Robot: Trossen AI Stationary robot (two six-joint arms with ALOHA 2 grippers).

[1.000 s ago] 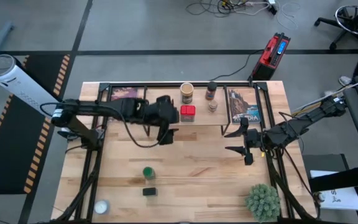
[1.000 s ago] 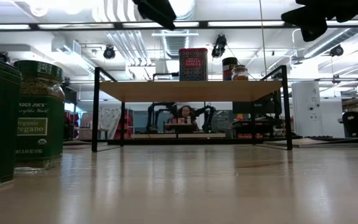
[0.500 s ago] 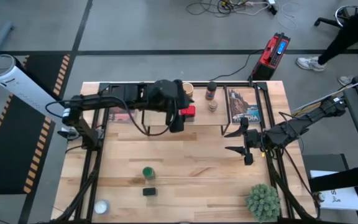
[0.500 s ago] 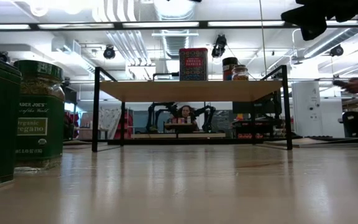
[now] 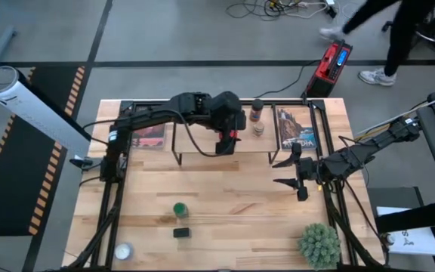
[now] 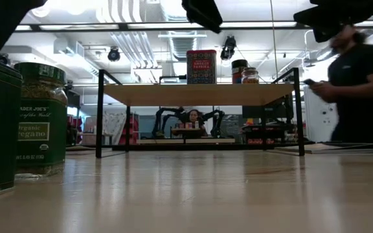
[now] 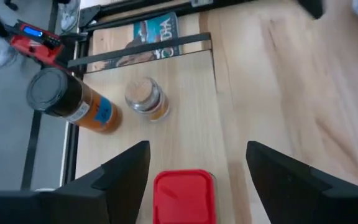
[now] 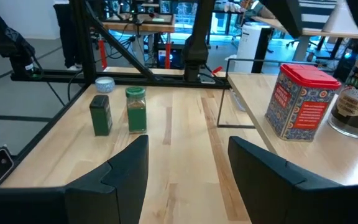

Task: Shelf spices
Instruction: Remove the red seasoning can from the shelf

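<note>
red square tin (image 7: pixel 182 196) upright on shelf (image 7: pixel 185 81), left gripper (image 7: pixel 194 171) above.

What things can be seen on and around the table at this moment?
shelf: one, light wood with black legs, back middle of the table
red tin: one, red, on the shelf
brown bottle: one, dark cap, on the shelf
small jar: one, tan lid, beside the bottle
green-lidded jar: one, front left of the table
black box: one, in front of that jar
blue-and-white bowl: one, front left corner
picture cards: two, either side of the shelf
plant: one, green, front right corner
person: one, dark clothes, beyond the table
left claw: open, over the red tin
right claw: open, right of the shelf
</note>
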